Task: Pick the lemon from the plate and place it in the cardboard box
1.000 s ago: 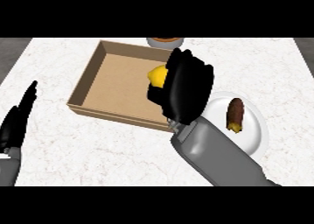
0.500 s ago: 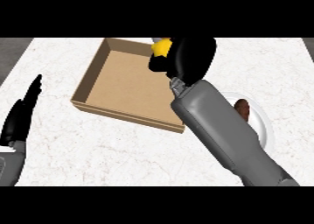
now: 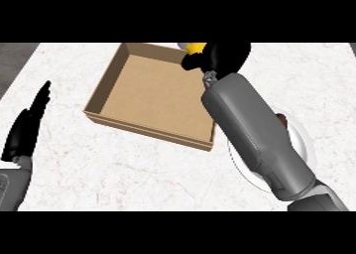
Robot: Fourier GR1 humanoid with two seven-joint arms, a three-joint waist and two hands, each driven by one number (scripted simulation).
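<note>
Nearest, at the lower left of the head view, the left hand point(image 3: 25, 131) rests above the white marbled table point(image 3: 100, 168), fingers straight and pointing away from the robot, holding nothing and touching nothing.

At the lower right, the grey right forearm point(image 3: 257, 134) comes in from the bottom edge and slants up and to the left. It lies across a white plate point(image 3: 303, 144), of which only the rim on the right side and a sliver on the left show. A small brown thing point(image 3: 282, 119) on the plate peeks out just beside the forearm; most of it is hidden, so what it is cannot be told.

Further off, the open cardboard box point(image 3: 148, 94) sits on the table, turned at an angle, its near right corner just beside the plate. Its brown floor is bare where it shows.

Farthest, the right hand point(image 3: 217, 55) is over the box's far right corner, its fingers curled round the lemon point(image 3: 195, 48). Only a bit of the lemon's yellow skin shows at the hand's upper left, at the box's far wall. It seems to be above the wall rather than resting inside, though the angle leaves this unsure.
</note>
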